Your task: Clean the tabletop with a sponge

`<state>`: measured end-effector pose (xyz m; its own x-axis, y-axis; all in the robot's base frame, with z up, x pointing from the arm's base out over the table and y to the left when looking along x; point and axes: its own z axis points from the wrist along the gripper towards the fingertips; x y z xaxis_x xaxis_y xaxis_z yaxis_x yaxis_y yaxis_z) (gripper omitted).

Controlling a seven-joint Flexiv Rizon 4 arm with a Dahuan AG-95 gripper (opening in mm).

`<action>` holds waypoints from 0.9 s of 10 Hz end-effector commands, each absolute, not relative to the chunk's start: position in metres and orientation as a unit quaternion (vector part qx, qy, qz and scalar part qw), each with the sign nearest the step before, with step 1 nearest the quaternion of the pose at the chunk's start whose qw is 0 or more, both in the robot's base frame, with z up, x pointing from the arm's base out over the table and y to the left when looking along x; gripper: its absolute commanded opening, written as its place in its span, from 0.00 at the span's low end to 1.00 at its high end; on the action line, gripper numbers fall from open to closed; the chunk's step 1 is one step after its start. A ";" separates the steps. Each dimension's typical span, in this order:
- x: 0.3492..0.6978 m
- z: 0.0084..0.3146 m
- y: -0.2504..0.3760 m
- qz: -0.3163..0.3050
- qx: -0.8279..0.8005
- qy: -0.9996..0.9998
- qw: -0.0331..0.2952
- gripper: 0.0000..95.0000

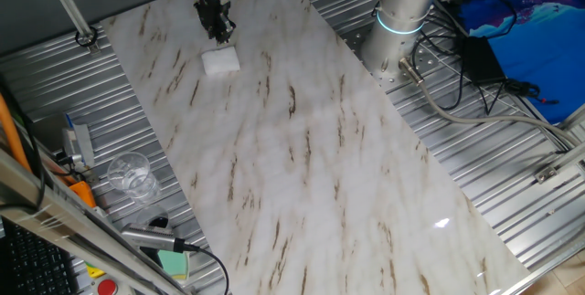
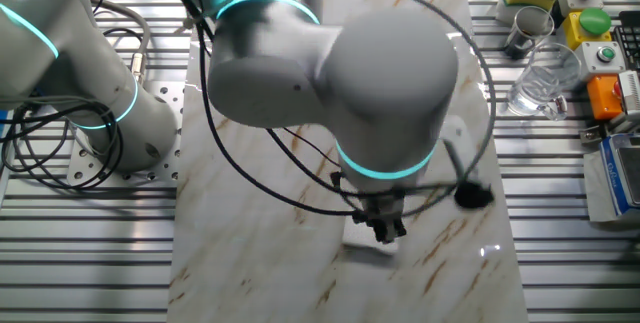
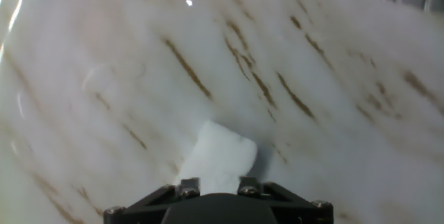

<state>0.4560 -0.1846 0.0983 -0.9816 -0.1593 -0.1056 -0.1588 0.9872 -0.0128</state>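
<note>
Just beyond the tool (image 1: 219, 28) lies the sponge (image 1: 220, 61).

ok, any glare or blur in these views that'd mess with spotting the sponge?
Hand view: soft overall, the sponge has low contrast against the tabletop, with a small glint at top. One fixed view: sharp, the sponge is clear beside the claw. Other fixed view: the arm blocks most, with a glint near the slab edge.

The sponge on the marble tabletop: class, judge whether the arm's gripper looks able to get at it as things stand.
Probably yes. The gripper hangs right beside the sponge, which lies alone on the tabletop. In the hand view the sponge sits just ahead of the fingers, with nothing between. They do not touch it yet.
</note>
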 end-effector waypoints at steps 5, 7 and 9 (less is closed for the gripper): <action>0.470 0.077 -0.169 0.030 -0.113 0.991 0.060 1.00; 0.472 0.066 -0.170 0.026 -0.130 0.990 0.057 1.00; 0.474 0.053 -0.174 0.022 -0.141 0.988 0.054 1.00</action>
<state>0.4737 -0.1722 0.0585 -0.9662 -0.2136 -0.1445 -0.2286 0.9687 0.0968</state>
